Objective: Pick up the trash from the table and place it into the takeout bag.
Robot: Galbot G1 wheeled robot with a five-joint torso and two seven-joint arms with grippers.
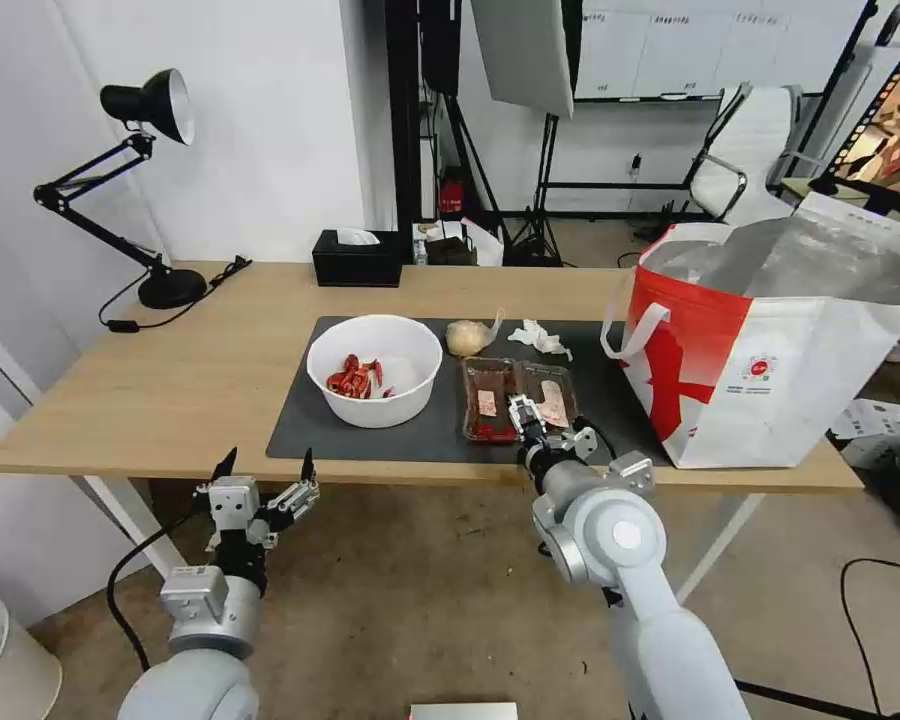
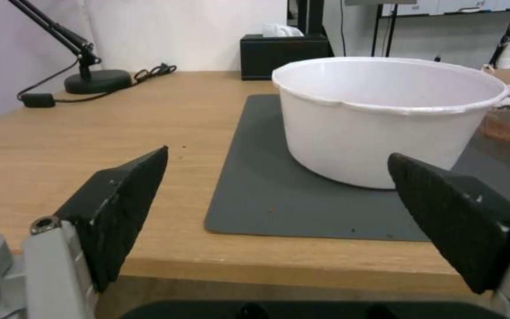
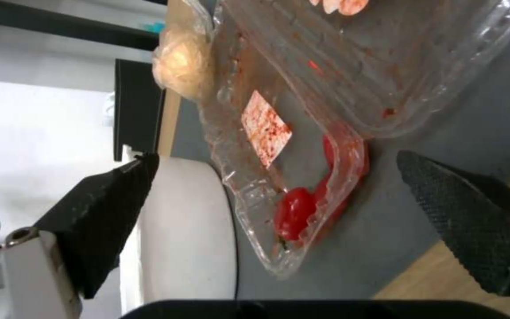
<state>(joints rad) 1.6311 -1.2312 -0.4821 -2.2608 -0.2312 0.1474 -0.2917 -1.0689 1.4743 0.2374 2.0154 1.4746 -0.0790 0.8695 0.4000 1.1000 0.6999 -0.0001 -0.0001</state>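
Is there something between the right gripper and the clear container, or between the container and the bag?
Nothing visible. The right gripper, open, is at the near edge of the container, with bare mat under its fingers. Between the container and the bag, the mat is also bare; the tissue lies farther back.

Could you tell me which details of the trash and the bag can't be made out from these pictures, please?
- Takeout bag interior: head view, hidden by its foil lining and near wall.
- Clear container: right wrist view, its far half cut off by the edge.
- Bowl contents: left wrist view, hidden behind its wall.
- Bag's logo text: too small.
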